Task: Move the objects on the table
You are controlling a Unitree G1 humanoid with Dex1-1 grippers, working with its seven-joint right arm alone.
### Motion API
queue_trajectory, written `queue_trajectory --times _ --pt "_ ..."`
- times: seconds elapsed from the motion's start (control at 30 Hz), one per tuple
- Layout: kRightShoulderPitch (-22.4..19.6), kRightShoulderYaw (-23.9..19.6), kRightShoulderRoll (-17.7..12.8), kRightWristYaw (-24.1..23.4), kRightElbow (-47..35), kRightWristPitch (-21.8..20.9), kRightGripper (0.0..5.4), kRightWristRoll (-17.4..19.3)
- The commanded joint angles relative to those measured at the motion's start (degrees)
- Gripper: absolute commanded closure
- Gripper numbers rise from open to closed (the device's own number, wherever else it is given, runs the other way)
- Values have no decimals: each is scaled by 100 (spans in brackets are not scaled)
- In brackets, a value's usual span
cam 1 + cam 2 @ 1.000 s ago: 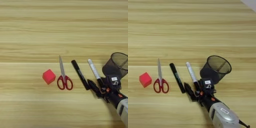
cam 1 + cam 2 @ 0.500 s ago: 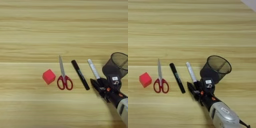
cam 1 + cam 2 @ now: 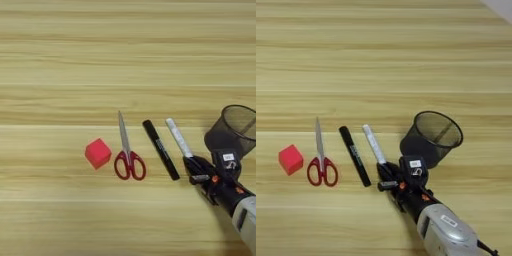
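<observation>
Black claw (image 3: pixel 387 176) has shifted onto the white-barrelled marker's (image 3: pixel 373 142) cap.

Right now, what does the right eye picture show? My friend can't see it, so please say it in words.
The robot's right gripper sits over the capped end of a white marker on a wooden table. A black mesh pen cup stands just right of it. To the left lie a black marker, red-handled scissors and a red cube.

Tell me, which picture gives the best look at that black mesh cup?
The right eye view: the whole mesh pen cup shows there, rim and wall, standing right of the white marker. In the left eye view the picture's right edge cuts it off.
</observation>
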Motion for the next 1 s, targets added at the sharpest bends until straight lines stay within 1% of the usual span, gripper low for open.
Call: queue_trajectory --times 0.03,0.23,0.3,0.7,0.8,0.9,1.0 --pt "99 36 8 -64 16 161 466 21" --pt "88 -23 58 -52 -149 50 466 134" --pt "107 -68 70 -64 -368 30 466 177" --pt "182 -458 2 -128 -1589 260 466 411" --pt "150 -652 -54 -132 -1883 313 466 502" --pt "95 -996 -163 -149 -2142 404 466 651" --pt "52 -1241 -249 -180 -2303 497 466 766"
